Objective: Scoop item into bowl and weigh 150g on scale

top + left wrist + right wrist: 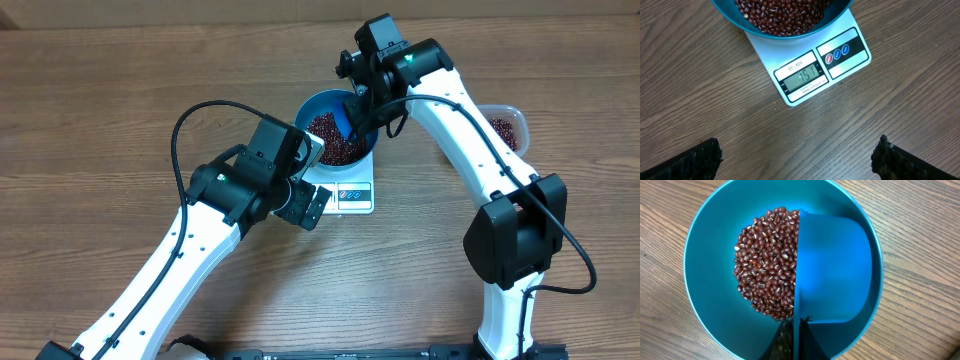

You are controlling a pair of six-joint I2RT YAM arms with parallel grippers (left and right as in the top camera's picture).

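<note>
The blue bowl (335,135) sits on the white scale (352,192) and holds a heap of dark red-brown beans (767,265). My right gripper (798,325) is shut on the handle of a blue scoop (832,270), held over the bowl and turned on its side; the scoop looks empty. In the left wrist view the scale (812,65) shows its lit display (805,76) and the bowl (785,17) above it. My left gripper (797,155) hangs open over bare table in front of the scale, nothing between its fingers (700,160).
A clear plastic tub (505,128) with more beans stands at the right behind my right arm. The table (100,100) is brown wood. My left arm reaches in from the lower left, close to the scale's front left corner.
</note>
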